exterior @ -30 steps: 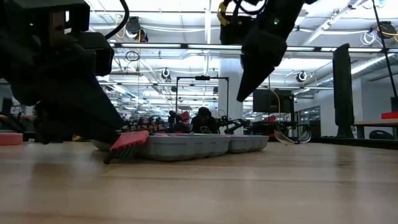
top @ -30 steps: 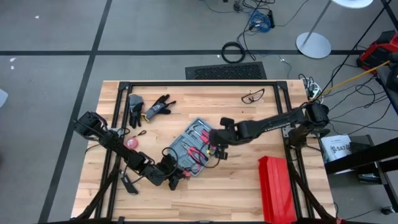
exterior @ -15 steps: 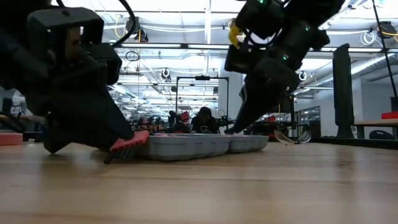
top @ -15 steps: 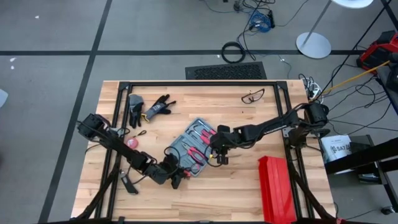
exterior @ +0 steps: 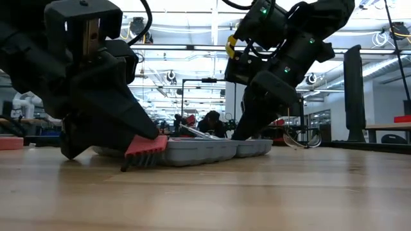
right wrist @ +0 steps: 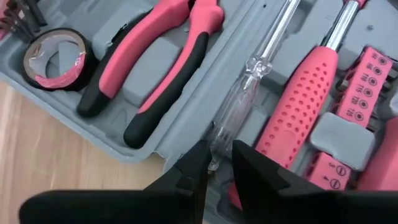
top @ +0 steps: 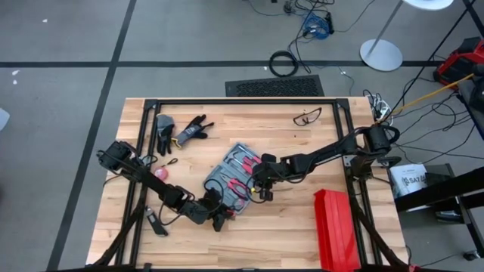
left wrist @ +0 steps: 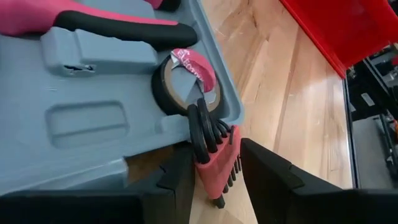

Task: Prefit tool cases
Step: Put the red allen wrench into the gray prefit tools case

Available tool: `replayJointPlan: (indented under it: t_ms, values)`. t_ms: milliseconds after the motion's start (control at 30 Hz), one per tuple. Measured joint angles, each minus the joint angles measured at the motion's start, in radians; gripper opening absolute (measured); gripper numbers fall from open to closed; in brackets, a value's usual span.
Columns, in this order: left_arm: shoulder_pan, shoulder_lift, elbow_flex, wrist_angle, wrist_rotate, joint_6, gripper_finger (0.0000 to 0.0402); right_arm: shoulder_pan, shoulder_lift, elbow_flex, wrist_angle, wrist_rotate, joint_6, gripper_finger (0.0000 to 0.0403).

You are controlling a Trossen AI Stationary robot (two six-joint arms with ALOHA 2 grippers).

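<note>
The wooden desk (top: 302,151) carries the open tool case (top: 236,175) near its middle, slightly toward the front edge, with the long red box (top: 334,230) at the front right corner, gloves (top: 181,130) near the back left corner and safety glasses (top: 308,116) toward the back edge. The step in hand looks like seating tools into the grey moulded slots: pink pliers (right wrist: 149,68), a roll of tape (right wrist: 53,59) and a pink screwdriver (right wrist: 298,112) already lie in theirs. The left gripper (left wrist: 214,180), at the case's front edge, is pinching a pink holder of hex keys (left wrist: 214,155) that rests on the wood just outside the rim, beside the tape. The right gripper (right wrist: 214,168), over the case's right part, has its fingers nearly together around the handle end of a clear-handled tester screwdriver (right wrist: 249,87) lying across the slots; whether they grip it firmly I cannot tell. Next, I judge, the hex keys must be lifted over the rim into a free recess, and the tester pressed down into its channel.
</note>
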Motion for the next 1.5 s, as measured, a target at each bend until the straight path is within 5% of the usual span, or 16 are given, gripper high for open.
replayJointPlan:
  t_ms: [200, 433, 867, 1133, 1500]
  values:
    - [0.0, 0.0, -0.001, 0.027, -0.026, -0.014, 0.0116, 0.0, 0.003, -0.002, 0.019, 0.001, 0.004, 0.007]
    - [0.0, 0.0, 0.002, 0.062, -0.037, -0.012, 0.0023, 0.0, 0.005, -0.002, 0.028, 0.001, 0.015, 0.007]
    - [-0.011, -0.059, -0.001, 0.139, -0.081, -0.001, 0.0022, 0.002, 0.006, -0.001, 0.028, -0.015, 0.049, 0.007]
    - [-0.017, -0.116, -0.001, 0.101, -0.231, -0.009, 0.0022, 0.02, 0.006, -0.002, 0.024, -0.027, 0.194, 0.007]
    - [-0.094, -0.117, 0.0, -0.126, -0.506, -0.383, 0.0021, 0.083, 0.008, -0.003, 0.03, 0.159, 0.495, 0.007]
